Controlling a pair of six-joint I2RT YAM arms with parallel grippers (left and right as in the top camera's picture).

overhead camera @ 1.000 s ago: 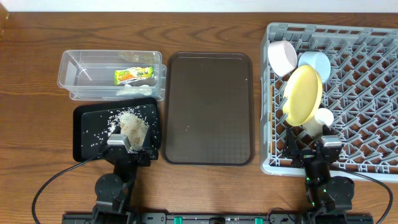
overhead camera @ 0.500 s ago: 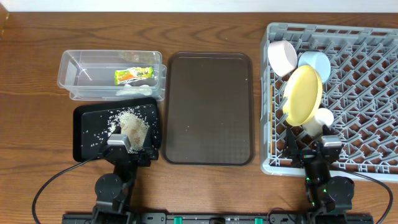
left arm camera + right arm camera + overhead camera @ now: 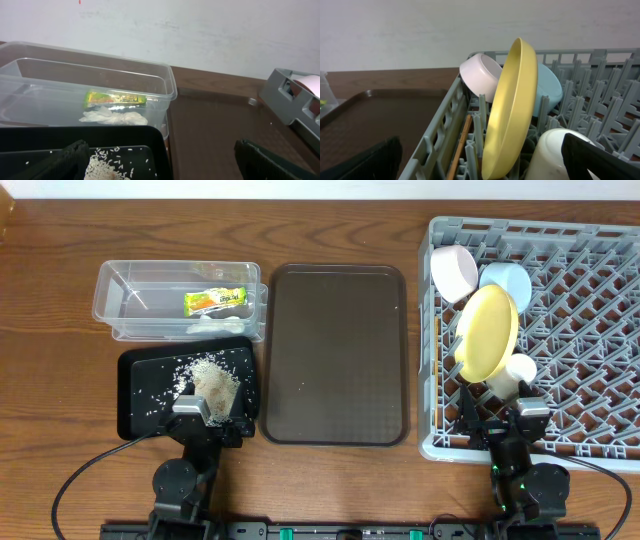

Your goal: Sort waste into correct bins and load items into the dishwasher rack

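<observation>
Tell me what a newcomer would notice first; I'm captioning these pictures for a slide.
The round yellow plate stands on edge in the large grey lattice rack at the right. At front left, loose white rice scraps lie heaped in the shallow black tray, and behind it a yellow-green wrapper lies in the clear plastic tub.

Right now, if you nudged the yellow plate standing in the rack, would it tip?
Probably not far: the yellow plate stands on edge, tilted between prongs of the grey rack. It looks rigid and glossy, so likely slippery to pinch.
</observation>
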